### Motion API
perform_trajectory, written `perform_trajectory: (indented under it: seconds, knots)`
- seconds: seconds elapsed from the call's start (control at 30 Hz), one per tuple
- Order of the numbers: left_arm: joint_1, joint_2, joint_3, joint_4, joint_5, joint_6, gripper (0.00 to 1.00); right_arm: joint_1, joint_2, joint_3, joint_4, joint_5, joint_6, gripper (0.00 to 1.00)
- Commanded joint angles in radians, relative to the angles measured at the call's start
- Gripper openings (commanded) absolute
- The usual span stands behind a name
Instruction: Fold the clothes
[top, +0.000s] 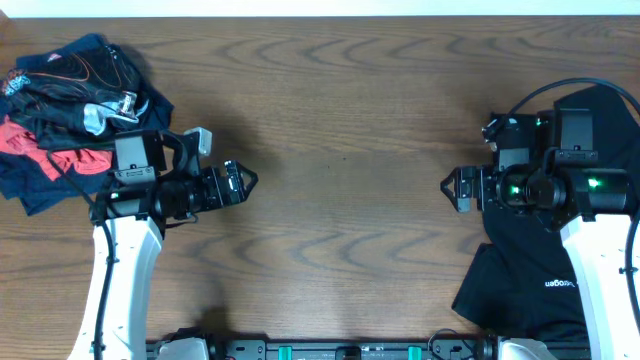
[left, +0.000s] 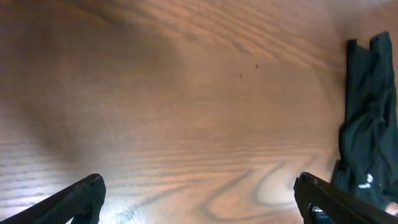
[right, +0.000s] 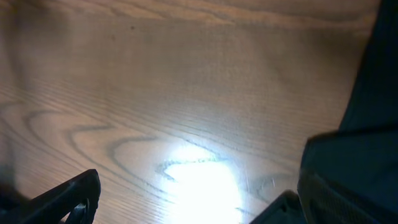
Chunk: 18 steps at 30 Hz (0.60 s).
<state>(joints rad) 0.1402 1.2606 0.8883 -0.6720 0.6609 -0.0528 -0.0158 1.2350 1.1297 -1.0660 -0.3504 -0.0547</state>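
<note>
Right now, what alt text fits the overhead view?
Two arms face each other over a wooden table, left tool and right tool open, empty. Dark and red clothes lie heaped far left; a black T-shirt lies under the right arm.

One table (top: 340, 110), one black T-shirt (top: 520, 290), one heap of clothes (top: 70, 90) (black, red, navy), one left claw (top: 248, 180), one right claw (top: 448, 188).

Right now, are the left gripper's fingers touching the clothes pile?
Apart. The overhead view shows the left gripper pointing away from the clothes pile, over bare table well past the pile's edge.
</note>
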Motion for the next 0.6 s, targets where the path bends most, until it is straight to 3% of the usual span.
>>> perform_trajectory:
  seconds: [0.0, 0.13, 0.3, 0.57]
  knots:
    - [-0.001, -0.001, 0.022, -0.001, 0.039, 0.019, 0.98, -0.005, -0.013, 0.023, 0.003, 0.052, 0.005, 0.99]
    - [-0.006, -0.001, 0.023, -0.013, 0.015, 0.019, 0.98, -0.037, -0.014, 0.029, 0.002, 0.061, 0.023, 0.99]
    - [-0.039, -0.001, 0.05, -0.068, -0.151, 0.013, 0.98, -0.051, -0.014, 0.084, -0.006, 0.141, 0.061, 0.99]
    - [-0.096, -0.001, 0.094, -0.072, -0.202, 0.01, 0.98, -0.05, -0.014, 0.246, -0.114, 0.14, 0.061, 0.99]
